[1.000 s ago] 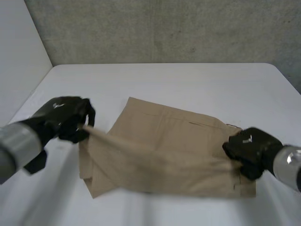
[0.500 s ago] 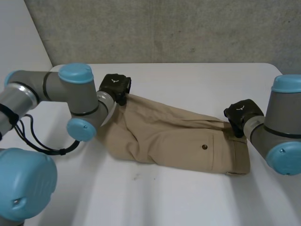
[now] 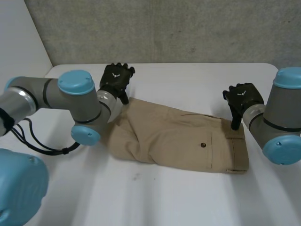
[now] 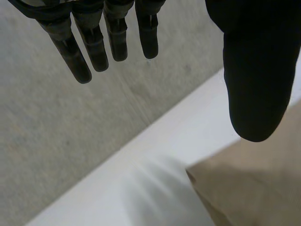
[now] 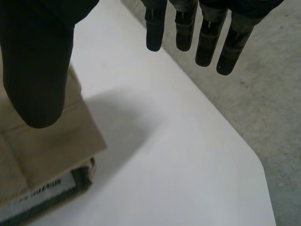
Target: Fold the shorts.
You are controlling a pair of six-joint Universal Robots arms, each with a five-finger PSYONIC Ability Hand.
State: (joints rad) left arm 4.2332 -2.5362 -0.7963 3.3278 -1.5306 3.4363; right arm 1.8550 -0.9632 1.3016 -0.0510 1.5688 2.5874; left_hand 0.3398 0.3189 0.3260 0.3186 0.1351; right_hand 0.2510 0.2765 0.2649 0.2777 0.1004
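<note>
1. Head view: since half a second ago the left hand [image 3: 117,79] and the right hand [image 3: 242,96] have released the folded beige shorts [image 3: 178,139] and risen. Both are relaxed, fingers spread, just beyond its far corners.
2. Left wrist view: the fingers [image 4: 96,44] are straight. A shorts corner lies under the thumb [image 4: 256,75] on the white table [image 4: 141,183], with the concrete wall [image 4: 47,122] beyond.
3. Right wrist view: fingers straight too, and another shorts corner lies under the thumb.

The left arm [image 3: 89,109] hides one corner of the shorts [image 3: 178,141]. Print on their label [image 5: 46,189] is unreadable

Robot lab, bare concrete wall [image 3: 164,28], white table [image 3: 188,77]
</note>
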